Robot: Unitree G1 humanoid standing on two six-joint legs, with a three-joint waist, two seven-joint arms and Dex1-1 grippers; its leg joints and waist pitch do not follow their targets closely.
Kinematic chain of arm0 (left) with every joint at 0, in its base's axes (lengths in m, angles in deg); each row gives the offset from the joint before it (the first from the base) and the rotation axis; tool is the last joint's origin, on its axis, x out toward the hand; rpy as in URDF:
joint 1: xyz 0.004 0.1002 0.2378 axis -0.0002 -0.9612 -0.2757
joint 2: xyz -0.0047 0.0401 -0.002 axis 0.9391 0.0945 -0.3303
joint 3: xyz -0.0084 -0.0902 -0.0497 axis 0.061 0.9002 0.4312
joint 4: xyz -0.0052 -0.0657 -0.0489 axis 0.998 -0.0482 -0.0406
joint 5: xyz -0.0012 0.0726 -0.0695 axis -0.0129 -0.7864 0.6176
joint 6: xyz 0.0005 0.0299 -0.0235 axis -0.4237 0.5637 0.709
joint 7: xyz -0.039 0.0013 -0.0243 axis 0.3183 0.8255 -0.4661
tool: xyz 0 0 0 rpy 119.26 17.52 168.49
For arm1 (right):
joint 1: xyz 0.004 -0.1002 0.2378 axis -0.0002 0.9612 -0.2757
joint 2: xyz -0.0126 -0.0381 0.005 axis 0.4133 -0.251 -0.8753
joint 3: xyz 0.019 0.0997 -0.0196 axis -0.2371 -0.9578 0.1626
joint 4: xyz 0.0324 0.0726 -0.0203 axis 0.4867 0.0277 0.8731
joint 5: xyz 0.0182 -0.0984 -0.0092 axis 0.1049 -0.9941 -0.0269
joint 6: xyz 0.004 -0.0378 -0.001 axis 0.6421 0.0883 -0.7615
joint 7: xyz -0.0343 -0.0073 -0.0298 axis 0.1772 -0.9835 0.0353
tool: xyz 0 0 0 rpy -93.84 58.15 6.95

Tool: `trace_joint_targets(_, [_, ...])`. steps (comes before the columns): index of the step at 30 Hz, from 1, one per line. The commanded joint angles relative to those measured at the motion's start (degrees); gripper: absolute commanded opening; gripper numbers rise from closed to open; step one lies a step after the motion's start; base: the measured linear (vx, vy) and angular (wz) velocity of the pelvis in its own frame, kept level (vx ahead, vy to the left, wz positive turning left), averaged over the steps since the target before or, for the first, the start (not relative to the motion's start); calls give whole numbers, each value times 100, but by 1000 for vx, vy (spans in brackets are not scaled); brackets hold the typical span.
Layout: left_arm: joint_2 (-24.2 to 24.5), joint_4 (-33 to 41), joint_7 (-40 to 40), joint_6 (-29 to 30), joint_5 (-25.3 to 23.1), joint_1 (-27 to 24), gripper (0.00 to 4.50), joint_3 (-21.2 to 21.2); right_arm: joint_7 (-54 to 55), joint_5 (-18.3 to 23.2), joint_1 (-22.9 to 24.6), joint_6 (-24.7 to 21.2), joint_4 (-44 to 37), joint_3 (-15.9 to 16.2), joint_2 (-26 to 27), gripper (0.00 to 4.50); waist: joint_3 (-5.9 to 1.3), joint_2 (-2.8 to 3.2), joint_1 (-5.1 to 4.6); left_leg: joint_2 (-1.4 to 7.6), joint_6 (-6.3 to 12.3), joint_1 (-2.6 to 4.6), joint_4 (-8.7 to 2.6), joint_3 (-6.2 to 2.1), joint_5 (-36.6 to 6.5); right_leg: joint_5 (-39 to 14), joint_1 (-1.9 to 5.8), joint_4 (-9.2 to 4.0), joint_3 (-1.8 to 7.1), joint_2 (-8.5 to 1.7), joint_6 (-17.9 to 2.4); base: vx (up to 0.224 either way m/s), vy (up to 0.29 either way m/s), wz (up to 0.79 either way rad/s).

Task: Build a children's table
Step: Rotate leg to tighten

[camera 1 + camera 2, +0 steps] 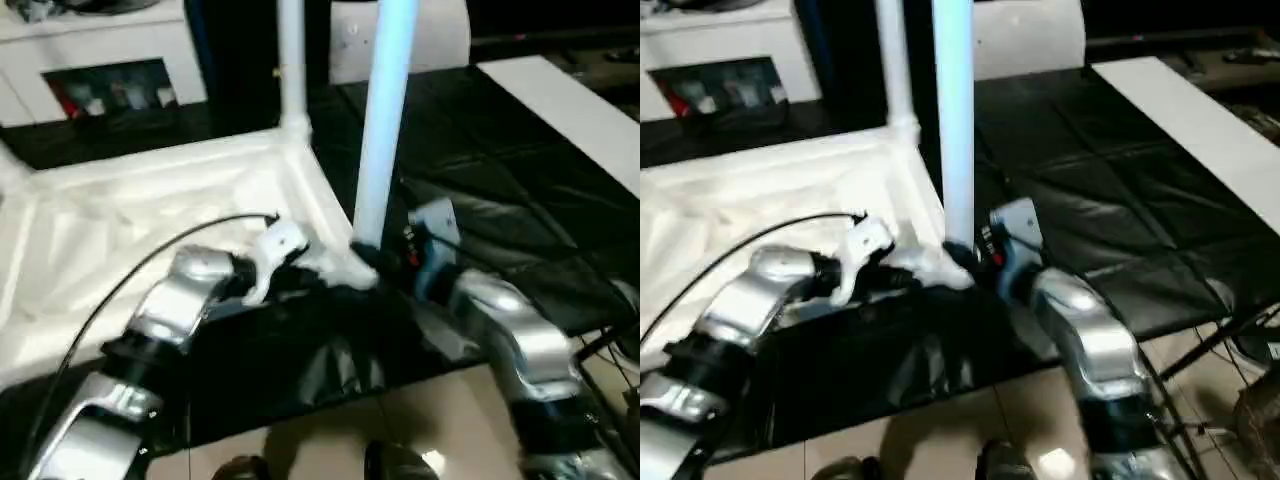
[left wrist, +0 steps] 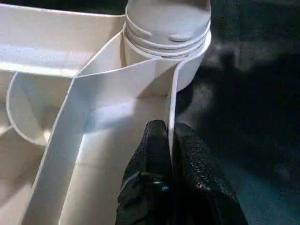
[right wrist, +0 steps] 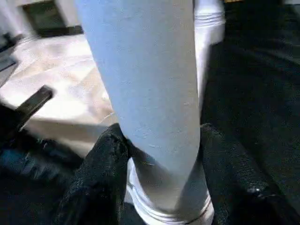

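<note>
centre frame, the upturned tabletop (image 1: 150, 215) lay ribs-up so its corner sockets faced upward. the left hand (image 2: 171, 154) pinched its rim to steady it while the right hand (image 3: 159, 164) clasped an upright leg (image 1: 385, 120) at the near socket (image 2: 180, 61).

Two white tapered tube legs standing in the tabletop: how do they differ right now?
The near white tapered tube leg stands in the near corner socket of the white ribbed plastic tabletop, with the right gripper clamped around its base. The far white tube leg stands in the far corner socket, with no gripper on it. Both stand upright.
</note>
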Motion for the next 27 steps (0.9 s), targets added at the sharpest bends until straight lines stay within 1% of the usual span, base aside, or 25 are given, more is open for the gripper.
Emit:
trace_joint_targets(1, [-586,94,890,83,241,141,0,316,386,55,-232,-218,537,314,428,193,-288,-65,5,57,-4,54,-455,-105,-2268,-3536,234,-540,51,-169,-567,0,0,0])
trace_joint_targets(2, [-675,88,1021,121,208,157,0,332,516,16,-344,-197,676,302,506,193,-312,-67,7,52,22,61,-442,-98,-2186,-3463,239,-538,66,-181,-560,0,0,0])
trace_joint_targets(3, [-776,161,1193,217,125,165,0,310,667,-99,-459,-108,823,304,589,228,-305,-51,3,62,81,21,-457,-86,-2042,-3216,258,-536,80,-181,-614,0,0,0])
trace_joint_targets(4, [-776,161,1193,217,125,165,0,310,667,-99,-459,-108,823,304,589,249,-317,-55,3,71,119,13,-463,-77,-1969,-2956,261,-515,92,-167,-674,0,0,0])
trace_joint_targets(5, [-820,253,1249,282,48,160,0,244,707,-222,-525,-5,905,364,600,263,-337,-78,13,73,145,15,-458,-66,-1929,-2833,271,-504,96,-163,-700,0,0,0])
trace_joint_targets(6, [-815,362,1282,359,-53,149,0,156,774,-316,-543,56,926,365,650,265,-356,-65,29,74,200,17,-448,-48,-1775,-2495,279,-473,117,-163,-808,0,0,0])
trace_joint_targets(7, [-811,370,1281,361,-63,148,0,146,777,-324,-544,62,927,366,653,280,-364,-67,49,80,259,23,-442,-23,-1626,-2201,280,-454,132,-157,-912,0,0,0])
trace_joint_targets(8, [-779,431,1275,377,-152,141,0,67,803,-386,-547,113,929,372,674,280,-372,-67,57,78,283,25,-435,-16,-1545,-2072,287,-442,135,-157,-965,0,0,0])
trace_joint_targets(9, [-779,431,1275,377,-152,141,0,67,803,-386,-547,113,929,372,674,296,-387,-61,70,80,328,6,-426,-11,-1336,-1750,320,-402,137,-157,-1073,0,0,0])
trace_joint_targets(10, [-705,447,1240,348,-221,135,0,-7,841,-412,-520,160,899,345,698,306,-387,-41,83,80,374,5,-424,-5,-1208,-1518,334,-380,135,-155,-1170,0,0,0])
trace_joint_targets(12, [-679,440,1223,329,-237,133,0,-16,839,-417,-507,179,881,335,693,306,-389,-46,84,81,409,6,-418,1,-1177,-1476,349,-375,131,-163,-1224,0,0,0])
trace_joint_targets(13, [-466,363,1043,111,-335,119,0,-84,756,-429,-389,365,714,263,606,327,-395,-20,108,84,419,6,-423,-8,-1136,-1454,353,-377,127,-167,-1212,0,0,0])
trace_joint_targets(14, [-392,336,988,26,-366,111,0,-107,724,-420,-355,468,673,239,562,339,-395,-34,97,82,420,0,-423,1,-1130,-1431,356,-372,130,-155,-1208,0,0,0])
trace_joint_targets(16, [-199,316,822,-54,-379,75,0,-139,538,-347,-226,582,473,172,359,353,-395,-31,124,90,404,8,-428,-2,-1115,-1334,374,-355,131,-152,-1234,0,0,0])
trace_joint_targets(17, [-183,316,803,-64,-376,71,0,-141,520,-344,-215,594,453,168,339,361,-393,-27,123,96,398,5,-428,-3,-1118,-1314,373,-348,134,-156,-1251,0,0,0])
trace_joint_targets(18, [-94,312,697,-120,-356,45,0,-151,413,-327,-147,664,337,148,227,371,-398,-38,129,97,382,14,-425,1,-1125,-1304,376,-353,134,-153,-1273,0,0,0])
trace_joint_targets(19, [34,284,546,-229,-351,19,0,-167,204,-301,-48,748,175,117,68,383,-396,-33,119,95,377,3,-426,3,-1134,-1310,381,-345,138,-154,-1283,0,0,0])
trace_joint_targets(20, [144,242,380,-425,-355,4,0,-202,-4,-273,26,817,58,109,-72,391,-398,-42,130,94,396,8,-426,2,-1156,-1340,383,-360,135,-149,-1257,0,0,0])
trace_joint_targets(21, [241,197,235,-519,-350,-9,0,-213,-221,-255,97,890,-49,102,-228,391,-395,-34,130,108,404,11,-426,4,-1148,-1298,376,-343,145,-152,-1253,0,0,0])
trace_joint_targets(22, [350,139,85,-624,-358,-11,0,-234,-467,-207,163,932,-144,91,-399,402,-393,-37,136,103,429,21,-422,7,-1212,-1339,372,-361,138,-138,-1249,0,0,0])
trace_joint_targets(23, [350,139,85,-624,-358,-11,0,-234,-467,-207,163,932,-144,91,-399,413,-388,-42,140,110,427,26,-422,13,-1212,-1334,372,-354,147,-143,-1251,0,0,0])
trace_joint_targets(24, [468,88,-121,-851,-367,-16,0,-287,-724,-139,223,967,-232,83,-563,421,-383,-34,153,110,432,31,-427,10,-1242,-1406,361,-365,145,-141,-1255,0,0,0])
trace_joint_targets(25, [622,-3,-370,-1045,-364,-9,0,-352,-1060,-36,294,960,-337,65,-803,427,-384,-46,166,109,445,35,-422,15,-1288,-1474,357,-366,149,-144,-1237,0,0,0])
trace_joint_targets(26, [829,-124,-779,-1487,-376,6,0,-501,-1517,89,368,968,-440,96,-1103,435,-380,-46,180,117,434,44,-427,14,-1298,-1511,357,-368,153,-148,-1230,0,0,0])
trace_joint_targets(27, [938,-188,-1026,-1702,-379,16,0,-589,-1746,125,396,1000,-473,123,-1263,435,-378,-54,209,117,456,54,-436,-1,-1385,-1675,361,-386,145,-147,-1173,0,0,0])
